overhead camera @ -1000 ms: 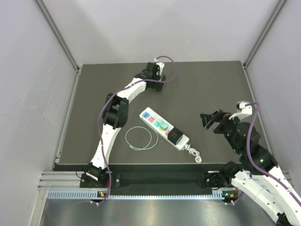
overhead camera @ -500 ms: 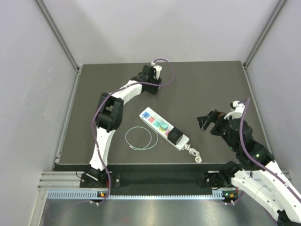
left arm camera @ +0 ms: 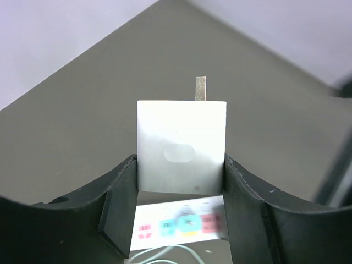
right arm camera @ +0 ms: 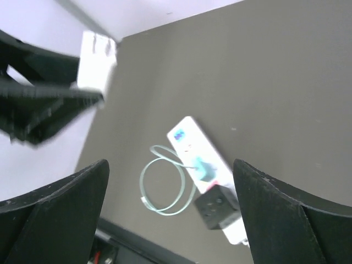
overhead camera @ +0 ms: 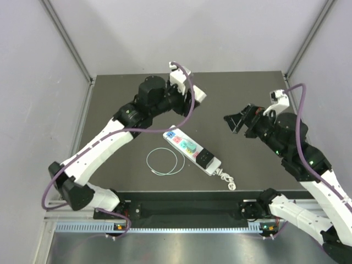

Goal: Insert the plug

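Over the dark table [overhead camera: 247, 93], pinches the plug [left arm camera: 181, 146] in the left gripper [left arm camera: 180, 170] above the strip [overhead camera: 191, 149], with the right gripper [overhead camera: 237, 122] spread and empty beside the strip, insertion not yet done.

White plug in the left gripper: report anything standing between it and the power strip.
Nothing visible does. The white plug, clamped in the left gripper, hangs in open air past the far end of the power strip. The right gripper is open, well off to the right; the cable loop lies beside the strip.
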Controlling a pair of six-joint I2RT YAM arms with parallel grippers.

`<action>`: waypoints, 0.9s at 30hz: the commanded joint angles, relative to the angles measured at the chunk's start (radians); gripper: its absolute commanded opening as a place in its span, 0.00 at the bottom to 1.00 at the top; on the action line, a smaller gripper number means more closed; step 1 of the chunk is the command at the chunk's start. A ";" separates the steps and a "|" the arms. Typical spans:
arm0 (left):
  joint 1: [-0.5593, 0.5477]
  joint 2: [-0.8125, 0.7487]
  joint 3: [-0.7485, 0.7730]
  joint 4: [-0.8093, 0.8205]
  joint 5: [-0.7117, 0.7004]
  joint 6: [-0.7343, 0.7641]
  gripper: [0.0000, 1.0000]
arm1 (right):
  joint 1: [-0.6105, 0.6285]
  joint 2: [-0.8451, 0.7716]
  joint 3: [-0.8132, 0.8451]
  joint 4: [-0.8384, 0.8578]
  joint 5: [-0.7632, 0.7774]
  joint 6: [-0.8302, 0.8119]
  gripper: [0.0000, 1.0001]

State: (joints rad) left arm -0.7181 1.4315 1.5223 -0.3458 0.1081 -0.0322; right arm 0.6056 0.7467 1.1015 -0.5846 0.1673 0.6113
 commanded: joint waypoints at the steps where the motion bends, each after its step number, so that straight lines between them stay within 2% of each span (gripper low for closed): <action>1: -0.046 -0.066 -0.088 -0.007 0.120 -0.038 0.00 | -0.004 0.063 0.101 0.071 -0.166 0.011 0.93; 4: -0.104 -0.108 -0.148 0.033 0.136 -0.041 0.00 | -0.004 0.117 0.130 0.088 -0.230 0.037 0.90; 9: -0.138 -0.134 -0.194 0.088 0.196 -0.057 0.00 | -0.006 0.132 0.084 0.172 -0.302 0.106 0.86; 19: -0.178 -0.098 -0.151 0.062 0.199 -0.002 0.00 | -0.013 0.252 0.064 0.100 -0.384 0.110 0.86; 23: -0.181 -0.101 -0.159 0.065 0.193 0.018 0.00 | -0.017 0.269 0.063 0.085 -0.367 0.097 0.83; 27: -0.181 -0.115 -0.174 0.071 0.177 0.023 0.00 | -0.023 0.267 0.034 0.092 -0.368 0.104 0.73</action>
State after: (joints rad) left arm -0.8944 1.3346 1.3224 -0.3584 0.2825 -0.0319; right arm 0.5968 1.0267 1.1450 -0.5110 -0.1886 0.7170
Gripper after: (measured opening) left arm 0.603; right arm 0.749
